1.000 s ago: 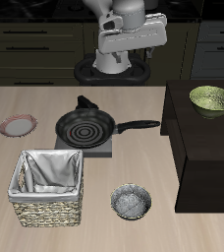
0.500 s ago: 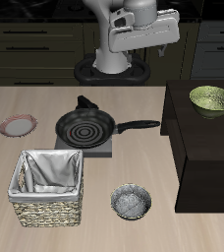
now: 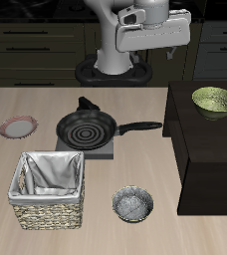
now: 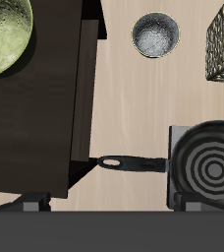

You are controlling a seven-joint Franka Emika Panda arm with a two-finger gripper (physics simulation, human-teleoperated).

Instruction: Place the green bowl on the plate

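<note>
The green bowl point(image 3: 214, 100), olive with a speckled lighter inside, stands on top of a dark raised block point(image 3: 207, 149); the wrist view also shows the green bowl point(image 4: 0, 35). At the opposite side of the table lies the plate point(image 3: 19, 127), white with a pinkish-red rim; it is outside the wrist view. My gripper point(image 3: 155, 54) hangs high above the table's back, between the pan and the bowl, well apart from both. Its fingertips point(image 4: 30, 204) stand wide apart, open, with nothing between them.
A black frying pan point(image 3: 86, 129) sits on a small burner in the middle, its handle pointing toward the dark block. A lined wicker basket point(image 3: 50, 188) and a grey-silver patterned bowl point(image 3: 132, 204) stand nearer the front edge.
My gripper has moved sideways toward the green bowl's side and slightly upward. Nothing on the table has moved.
</note>
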